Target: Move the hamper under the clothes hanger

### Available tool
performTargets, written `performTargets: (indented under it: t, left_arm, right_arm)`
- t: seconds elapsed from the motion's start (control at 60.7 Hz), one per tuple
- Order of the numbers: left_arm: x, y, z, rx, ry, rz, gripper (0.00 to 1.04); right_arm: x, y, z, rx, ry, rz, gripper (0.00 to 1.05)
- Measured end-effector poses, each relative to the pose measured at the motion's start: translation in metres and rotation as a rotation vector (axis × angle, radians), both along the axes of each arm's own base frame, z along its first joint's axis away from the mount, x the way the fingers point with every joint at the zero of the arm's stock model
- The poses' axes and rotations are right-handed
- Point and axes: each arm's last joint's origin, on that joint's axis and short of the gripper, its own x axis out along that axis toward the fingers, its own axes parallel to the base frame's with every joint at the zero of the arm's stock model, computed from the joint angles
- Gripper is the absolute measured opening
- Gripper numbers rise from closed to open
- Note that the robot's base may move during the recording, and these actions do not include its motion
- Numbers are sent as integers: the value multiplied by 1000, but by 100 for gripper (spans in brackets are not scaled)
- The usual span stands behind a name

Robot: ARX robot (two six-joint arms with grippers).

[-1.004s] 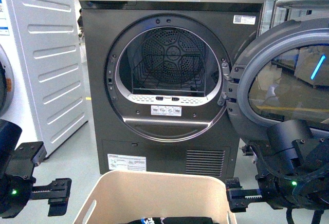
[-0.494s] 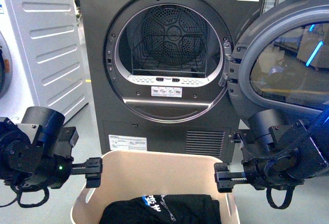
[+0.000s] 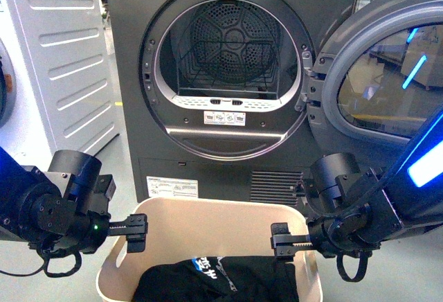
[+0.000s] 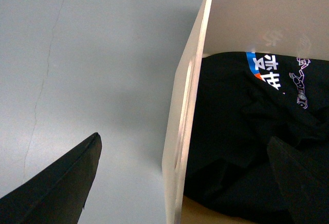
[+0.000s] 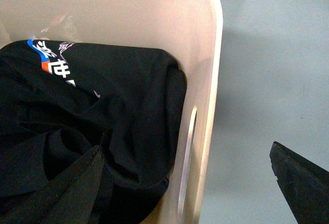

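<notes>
Front view, hamper (image 3: 214, 224) cut off below, clothes (image 3: 239, 281) half-hidden

Hamper (image 3: 208, 229): lower part cut by btm edge. Black garment (image 3: 256, 278): partly cut off, print unreadable. Dryer (image 3: 228, 177): label txt too small. Dryer door (image 3: 387, 73): cut at R edge.

One hamper (image 3: 211, 208); one black garment (image 3: 235, 282); one dryer (image 3: 221, 153); one white appliance (image 3: 62, 73); left end effector (image 3: 136, 233), right end effector (image 3: 282, 241): two.
</notes>
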Motion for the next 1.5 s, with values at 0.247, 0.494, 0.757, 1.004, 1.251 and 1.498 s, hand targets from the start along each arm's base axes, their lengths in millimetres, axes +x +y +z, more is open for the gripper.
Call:
performTargets:
  t: [0.247,0.494,0.757,1.004,1.251,1.498]
  left_arm:
    - [-1,0,-9,-8,19,-8,98]
    - [-5,2,-25,-7,48,-5,98]
    - [-5,12,-26,0,48,15,98]
    - [-4,16,-25,7,46,24,98]
    - [0,11,-23,7,29,14,98]
    - [0,10,-29,10,32,14,58]
  right_arm:
    - [-1,3,-10,-8,27,0,97]
    - [2,4,-17,-20,36,-7,97]
    - [4,4,-24,-21,43,-13,97]
    - [4,5,-29,-23,53,-18,97]
    - [4,7,-29,-23,54,-22,96]
    - [3,7,-29,-25,53,-30,56]
